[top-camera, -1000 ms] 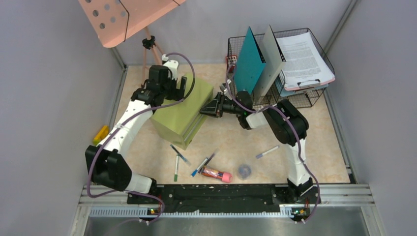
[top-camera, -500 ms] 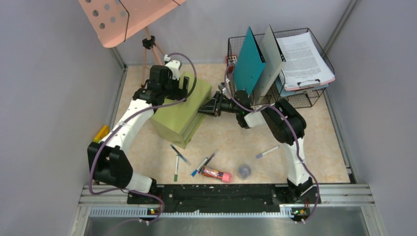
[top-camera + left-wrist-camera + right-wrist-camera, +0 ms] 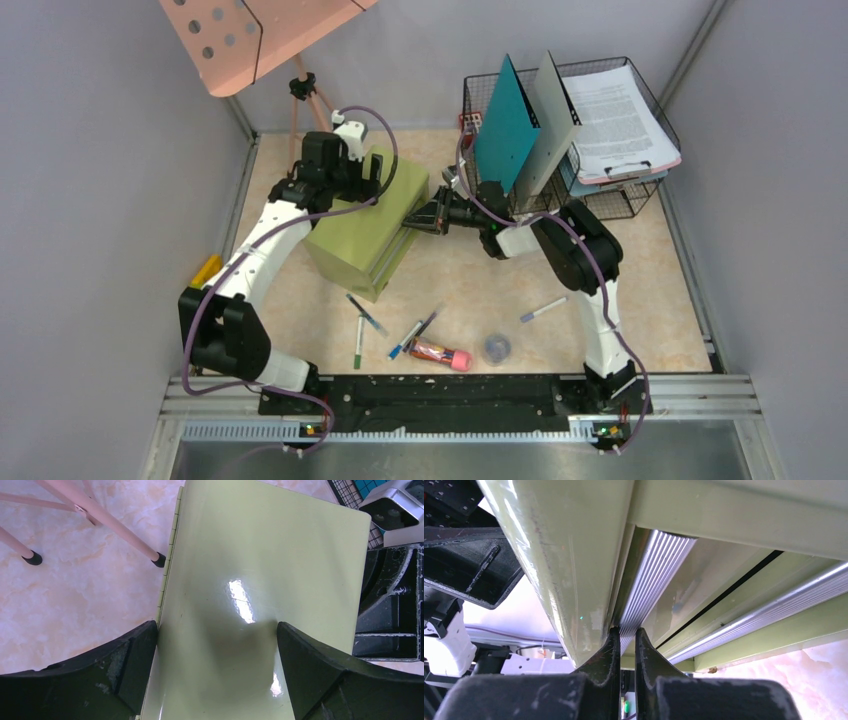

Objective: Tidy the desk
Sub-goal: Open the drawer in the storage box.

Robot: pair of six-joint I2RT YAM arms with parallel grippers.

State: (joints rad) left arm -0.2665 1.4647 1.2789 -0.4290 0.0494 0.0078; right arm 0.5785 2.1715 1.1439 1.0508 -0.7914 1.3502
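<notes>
On the beige marble desk [image 3: 640, 290] stands an olive-green drawer box [image 3: 365, 235]. My left gripper [image 3: 362, 180] is open over the box's glossy top [image 3: 260, 580], one finger [image 3: 135, 655] at its left edge and the other over the lid; whether they touch it does not show. My right gripper [image 3: 625, 632] is shut on the ribbed silver handle [image 3: 659, 575] of the top drawer, near the middle of the box's right side. A second silver handle [image 3: 774, 607] runs below it.
Several pens [image 3: 367, 313] [image 3: 543, 309], a pink-capped tube [image 3: 440, 353] and a small round lid [image 3: 497, 347] lie near the front. A wire basket [image 3: 640, 200] with a teal folder [image 3: 507, 125] and papers stands at the back right. Pink tripod legs [image 3: 100, 515] stand behind the box.
My right gripper's fingers have closed onto the drawer handle after reaching slightly left. The left gripper has barely shifted over the box.
</notes>
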